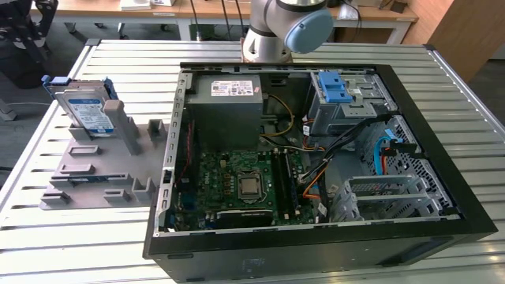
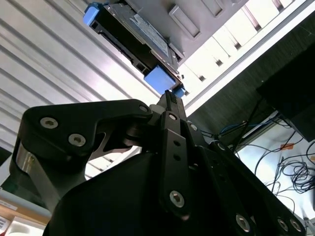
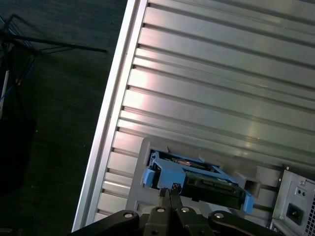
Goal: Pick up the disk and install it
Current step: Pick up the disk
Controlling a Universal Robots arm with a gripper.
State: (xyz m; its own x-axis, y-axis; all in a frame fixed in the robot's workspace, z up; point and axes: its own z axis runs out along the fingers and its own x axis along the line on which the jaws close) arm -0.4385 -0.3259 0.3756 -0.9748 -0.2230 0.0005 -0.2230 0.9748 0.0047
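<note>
Gripper (image 3: 170, 192) (image 2: 172, 98): fingers drawn together, tips all but meeting, nothing between them. In both wrist views the tips line up with the blue carrier tab at one end of the disk (image 3: 197, 179) (image 2: 133, 37). Can't tell from those views whether they touch.

Disk is on the grey fixture plate (image 1: 94, 171) (image 3: 143, 147), on the exterior view's left, well apart from the PC. It stands on edge, leaning a little, label face (image 1: 85, 115) towards the camera, with a grey post (image 1: 116, 118) just beside it. The blue frame wraps its edges. Not installed.

Fixture sits on the slatted aluminium table (image 1: 118, 59) (image 3: 221, 73) (image 2: 44, 59), near the table edge; dark floor (image 3: 49, 123) lies beyond that edge.

Open black tower case (image 1: 316, 251) lies on its side, taking up the middle and the exterior view's right of the table. Inside it:
- grey power supply (image 1: 229, 109) in the far corner nearest the fixture; its corner also shows in the first wrist view (image 3: 295, 206)
- green motherboard (image 1: 245, 183) nearer the camera than the power supply
- grey drive cage (image 1: 347, 112) with a blue latch (image 1: 335, 89) on top, at the far side towards the exterior view's right
- loose cables (image 1: 316, 148) running between the cage and the board

Arm joint with its light-blue cap (image 1: 306, 29) is at the far table edge, behind the case.
</note>
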